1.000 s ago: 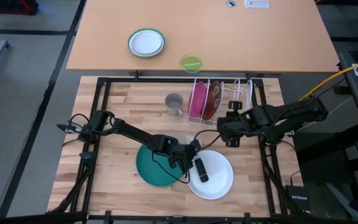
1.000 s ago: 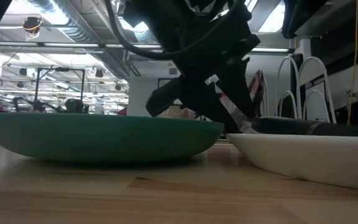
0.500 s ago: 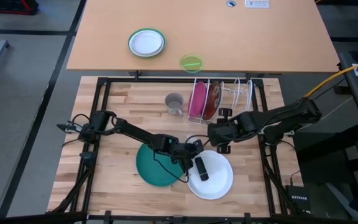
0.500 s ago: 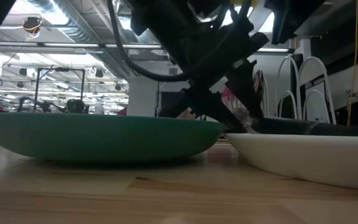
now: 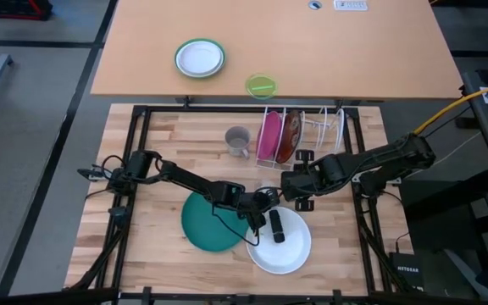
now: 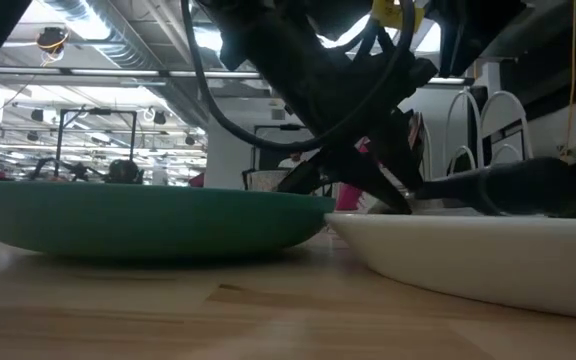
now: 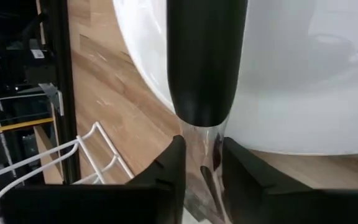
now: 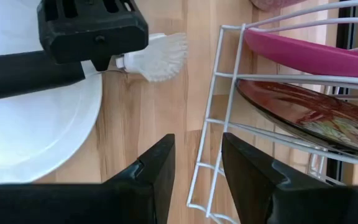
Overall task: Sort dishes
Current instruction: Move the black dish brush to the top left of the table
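A pink plate (image 5: 268,135) and a dark red patterned plate (image 5: 289,137) stand on edge in the white wire rack (image 5: 329,127). The teal plate (image 5: 210,224) and the white plate (image 5: 285,252) lie side by side on the wooden table. My left gripper (image 5: 261,203) is at the white plate's far rim, shut on a dish brush (image 5: 275,227). My right gripper (image 5: 289,188) is open and empty between the white plate and the rack; its fingers (image 8: 157,174) point toward the left gripper. My left gripper pinches the brush's clear neck (image 7: 201,142) between its two fingers, between the black handle (image 7: 207,62) and the white bristle head (image 8: 157,57). The fingers slant down from the table's left. The handle lies over the white plate, pointing toward the near edge.
A grey mug (image 5: 238,141) stands left of the rack. A small green-rimmed white plate (image 5: 199,58) and a lime-green bowl (image 5: 261,85) sit on the far table. The rack's right slots hold nothing. A black frame (image 5: 142,169) borders the wooden top.
My right gripper has moved toward the table's left and a little nearer, away from the rack and toward the left gripper. The white plate has slid toward the table's left and near edge under the brush, closing on the teal plate, which has shifted slightly left.
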You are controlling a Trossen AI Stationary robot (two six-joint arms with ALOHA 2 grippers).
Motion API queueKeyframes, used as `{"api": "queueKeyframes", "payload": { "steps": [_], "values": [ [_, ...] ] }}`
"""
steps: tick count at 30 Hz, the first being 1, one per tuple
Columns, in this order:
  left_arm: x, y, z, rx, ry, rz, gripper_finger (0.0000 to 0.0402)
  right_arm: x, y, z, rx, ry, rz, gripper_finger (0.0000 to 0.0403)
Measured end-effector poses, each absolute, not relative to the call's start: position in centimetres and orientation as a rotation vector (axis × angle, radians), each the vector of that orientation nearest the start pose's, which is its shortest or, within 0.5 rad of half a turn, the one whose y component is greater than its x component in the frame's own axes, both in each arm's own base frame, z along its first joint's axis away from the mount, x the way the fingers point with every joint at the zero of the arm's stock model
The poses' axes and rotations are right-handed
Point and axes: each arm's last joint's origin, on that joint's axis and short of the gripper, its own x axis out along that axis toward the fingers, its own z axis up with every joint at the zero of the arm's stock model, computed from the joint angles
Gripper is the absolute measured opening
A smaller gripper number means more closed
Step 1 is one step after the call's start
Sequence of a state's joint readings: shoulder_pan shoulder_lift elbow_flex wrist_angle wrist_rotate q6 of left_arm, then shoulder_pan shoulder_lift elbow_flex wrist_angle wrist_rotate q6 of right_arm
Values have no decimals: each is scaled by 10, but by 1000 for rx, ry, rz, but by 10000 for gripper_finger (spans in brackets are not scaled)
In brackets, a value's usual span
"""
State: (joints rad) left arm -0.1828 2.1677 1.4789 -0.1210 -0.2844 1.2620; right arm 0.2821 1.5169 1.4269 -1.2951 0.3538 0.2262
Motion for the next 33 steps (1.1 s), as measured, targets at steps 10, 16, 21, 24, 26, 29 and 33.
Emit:
{"api": "queueKeyframes", "payload": {
  "steps": [10,16,21,24,26,29,33],
  "values": [
    [456,-75,144,1312,768,-356,39,263,66,311,-269,1312,-191,136],
    [456,-72,139,1249,805,-306,14,262,66,311,-291,1322,-177,136],
    [458,-62,142,1202,807,-254,2,262,65,311,-296,1331,-179,136],
    [459,-56,142,1174,817,-233,3,260,65,311,-301,1342,-180,136],
    [459,-55,142,1160,815,-222,0,260,65,311,-302,1344,-180,136],
    [459,-55,143,1154,815,-216,4,260,65,311,-305,1352,-181,136],
    [458,-60,144,1183,833,-164,12,258,64,311,-312,1369,-182,136]
  ]
}}
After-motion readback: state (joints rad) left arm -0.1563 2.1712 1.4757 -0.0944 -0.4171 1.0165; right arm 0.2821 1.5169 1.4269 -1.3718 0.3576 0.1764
